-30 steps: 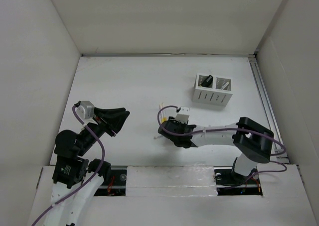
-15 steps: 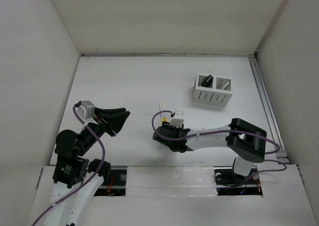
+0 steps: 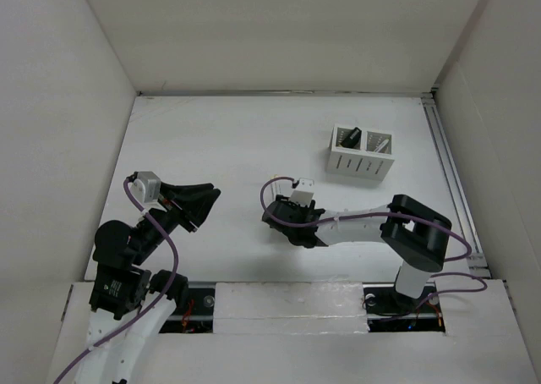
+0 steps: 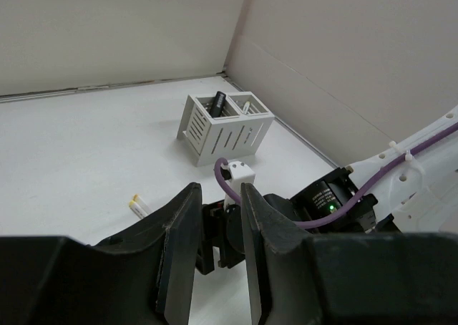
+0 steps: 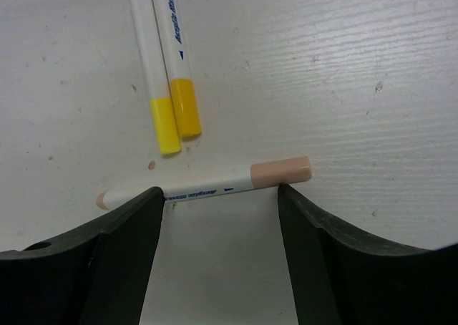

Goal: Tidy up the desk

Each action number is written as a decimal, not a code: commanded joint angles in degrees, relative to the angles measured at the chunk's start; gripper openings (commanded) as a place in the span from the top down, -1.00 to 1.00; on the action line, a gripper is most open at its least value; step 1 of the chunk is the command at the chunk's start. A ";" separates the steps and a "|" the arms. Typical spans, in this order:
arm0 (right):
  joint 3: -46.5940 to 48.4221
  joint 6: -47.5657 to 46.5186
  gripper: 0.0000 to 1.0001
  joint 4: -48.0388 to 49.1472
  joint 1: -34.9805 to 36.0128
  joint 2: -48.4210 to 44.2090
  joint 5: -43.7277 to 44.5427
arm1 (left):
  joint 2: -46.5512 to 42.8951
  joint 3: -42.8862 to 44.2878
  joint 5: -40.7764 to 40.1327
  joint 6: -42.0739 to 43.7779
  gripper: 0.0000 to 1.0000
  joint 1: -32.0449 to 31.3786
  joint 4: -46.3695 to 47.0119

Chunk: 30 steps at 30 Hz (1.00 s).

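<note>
The desk (image 3: 211, 139) is a white tabletop. My right gripper (image 3: 275, 211) is low over its middle, pointing down. In the right wrist view the right gripper (image 5: 219, 203) stands wide open with nothing between its fingers. A white marker with a peach cap (image 5: 215, 183) lies crosswise on the desk, right at the fingertips. Two yellow-capped markers (image 5: 168, 89) lie side by side just beyond it; their far ends also show in the left wrist view (image 4: 136, 205). From above, the right gripper hides the markers, except the far ends of the yellow-capped two. My left gripper (image 3: 207, 208) hovers at the left, its jaws (image 4: 218, 192) narrowly apart and empty.
A white slotted two-compartment pen holder (image 3: 361, 153) stands at the back right with a dark item (image 3: 351, 136) in one compartment; it also shows in the left wrist view (image 4: 224, 127). A metal rail (image 3: 445, 164) runs along the right edge. Tall white walls enclose the desk.
My right gripper has shifted left and away from the bases, over the markers, and its jaws have opened wider. The left arm has not moved.
</note>
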 commanded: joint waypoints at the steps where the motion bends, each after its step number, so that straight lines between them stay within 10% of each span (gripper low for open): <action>1: 1.67 -2.21 -0.43 2.94 -0.07 1.31 -1.69 | 0.03 0.03 0.75 -0.49 0.49 0.22 2.57; 30: 7.56 -7.75 -0.61 3.83 -7.28 5.62 -4.06 | 0.91 0.12 1.10 -0.41 0.50 0.22 2.48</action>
